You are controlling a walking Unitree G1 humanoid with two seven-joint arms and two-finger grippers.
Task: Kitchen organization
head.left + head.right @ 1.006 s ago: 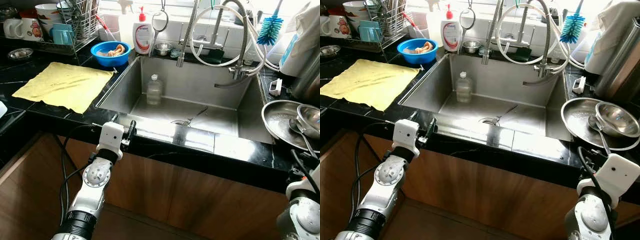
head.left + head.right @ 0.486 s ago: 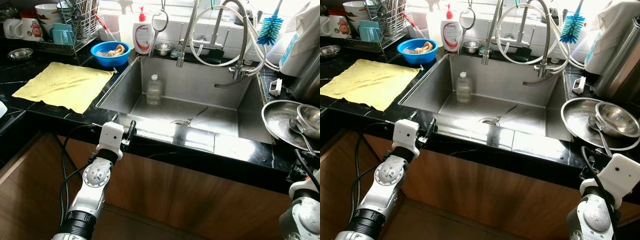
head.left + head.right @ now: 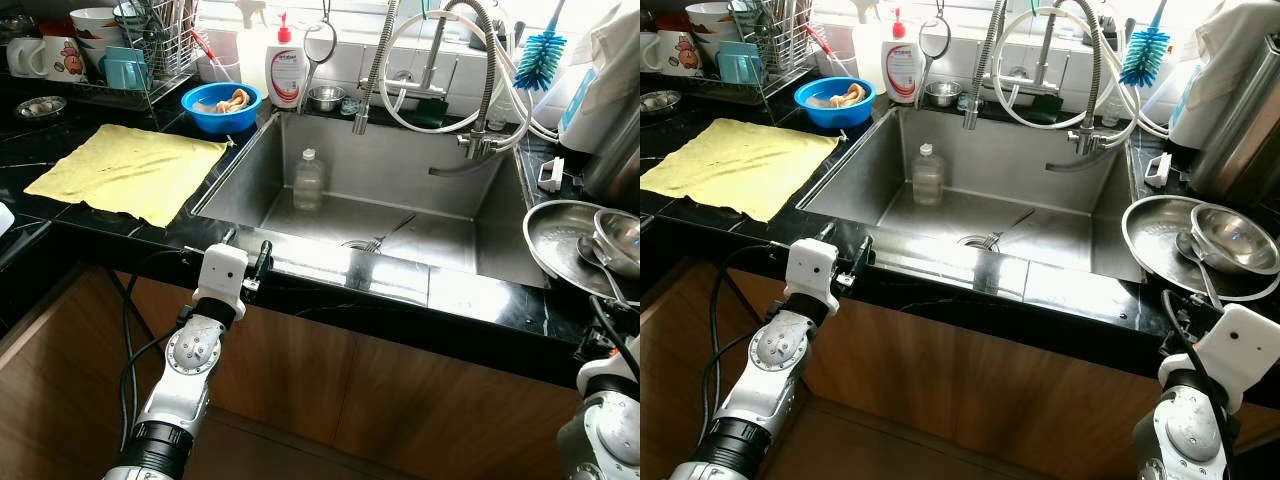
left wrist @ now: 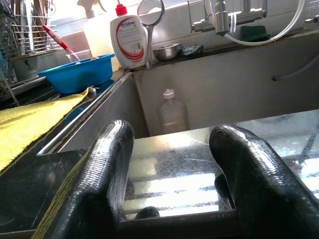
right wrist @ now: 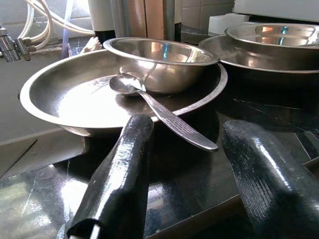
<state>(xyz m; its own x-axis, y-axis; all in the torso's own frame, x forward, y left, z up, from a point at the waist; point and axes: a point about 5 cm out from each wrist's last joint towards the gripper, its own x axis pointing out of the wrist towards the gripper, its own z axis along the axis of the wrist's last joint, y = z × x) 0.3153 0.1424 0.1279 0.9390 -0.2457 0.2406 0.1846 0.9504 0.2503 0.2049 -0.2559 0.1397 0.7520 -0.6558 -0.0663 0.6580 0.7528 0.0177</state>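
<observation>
The robot stands at the sink [image 3: 400,190], ready to tidy; nothing is picked up yet. The right gripper [image 5: 189,164], fingers spread, points at a shiny steel plate [image 5: 65,94] on the counter, holding a small bowl [image 5: 159,57] and spoon [image 5: 149,102]. I think it must reach forward next. The left gripper [image 4: 174,169], also spread, waits at the sink edge.

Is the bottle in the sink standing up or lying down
Upright. The bottle stands on the sink floor near the back wall, cap on top.
</observation>
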